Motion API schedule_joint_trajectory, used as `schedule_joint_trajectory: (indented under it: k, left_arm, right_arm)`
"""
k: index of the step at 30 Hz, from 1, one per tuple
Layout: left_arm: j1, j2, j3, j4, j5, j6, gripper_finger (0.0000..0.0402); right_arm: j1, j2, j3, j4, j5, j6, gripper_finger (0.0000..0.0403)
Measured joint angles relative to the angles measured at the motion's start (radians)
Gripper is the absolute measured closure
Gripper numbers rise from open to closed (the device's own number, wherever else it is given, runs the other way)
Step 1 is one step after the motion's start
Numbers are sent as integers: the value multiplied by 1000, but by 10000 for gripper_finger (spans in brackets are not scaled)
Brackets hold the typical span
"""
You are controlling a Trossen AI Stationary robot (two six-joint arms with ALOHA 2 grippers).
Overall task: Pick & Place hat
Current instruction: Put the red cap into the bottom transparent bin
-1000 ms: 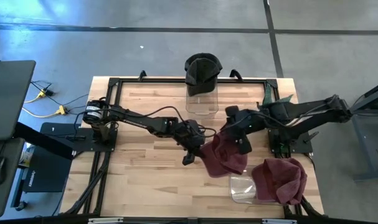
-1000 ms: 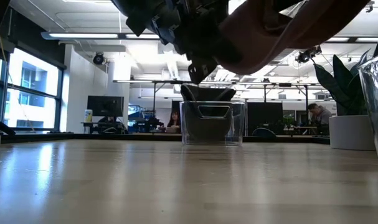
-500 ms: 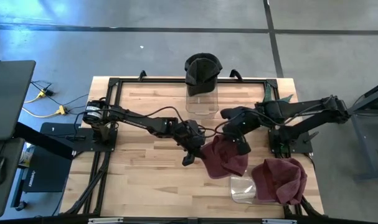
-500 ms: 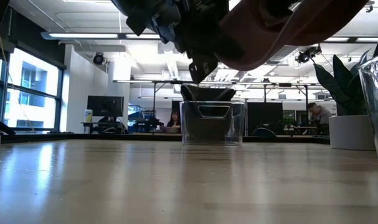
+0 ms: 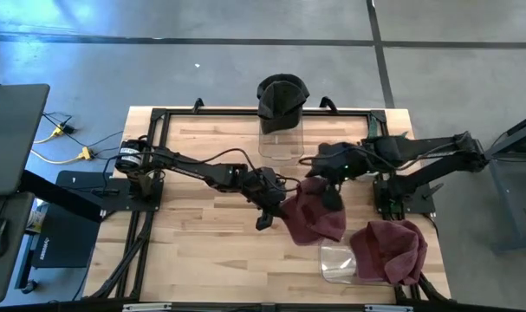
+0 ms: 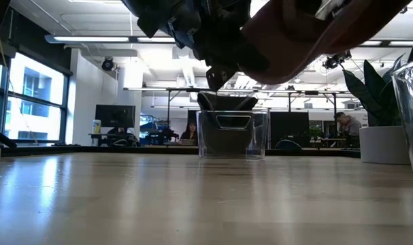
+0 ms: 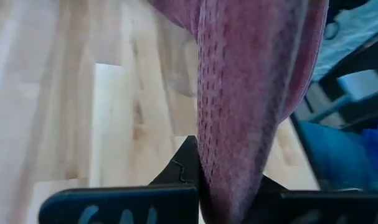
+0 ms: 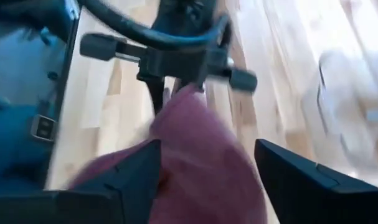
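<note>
From above, my left gripper (image 5: 274,208) is near the middle of the bench (image 5: 202,251). It is clamped on one edge of the red hat (image 5: 314,217). My right gripper (image 5: 327,180) is at the far edge of the same hat, and its fingers look spread wide. The hat hangs between my two arms, up off the wood. So the pick is done, but the place is not. A clear tub (image 5: 336,260) stands just past the hat, at the near edge. A second red hat (image 5: 391,250) sits on part of it. A black hat (image 5: 282,94) sits on a clear stand (image 5: 282,143) at the far edge. I think my hat should go on the clear tub, so the second red hat on it could get in the way.

From the low view, the red hat (image 6: 308,37) hangs high over the bench and touches nothing below. The black hat's stand (image 6: 232,135) is far behind. A plant pot (image 6: 383,144) is off to one side.

In my left wrist view, the hat cloth (image 7: 251,99) is pinched tight between my fingers.

In my right wrist view, the hat (image 8: 204,162) sits between my spread fingers (image 8: 313,186). It is blurry, so I cannot tell if they touch it.
</note>
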Motion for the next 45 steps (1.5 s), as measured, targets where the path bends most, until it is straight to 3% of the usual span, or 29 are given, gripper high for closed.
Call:
schedule_joint_trajectory:
  k: [9,14,20,25,27,31,39,45]
  left_arm:
    - [0,0,0,3,-59,-12,401]
    - [0,0,0,3,-60,-78,401]
    - [0,0,0,6,-57,-89,401]
    - [0,0,0,32,-31,-132,401]
    - [0,0,0,39,-15,-131,401]
    - [0,0,0,40,8,-132,401]
    - [0,-17,-1,50,20,-140,401]
    - [0,-18,0,49,19,-160,401]
  right_arm:
    - [50,-39,62,-278,71,392,140]
    - [174,-40,62,-325,79,376,163]
    - [267,-25,62,-329,143,375,260]
    - [289,41,62,-353,68,341,367]
    - [302,60,61,-361,82,306,393]
    - [321,85,61,-402,135,282,381]
    - [337,158,61,-499,-23,260,392]
    - [362,145,61,-567,113,298,395]
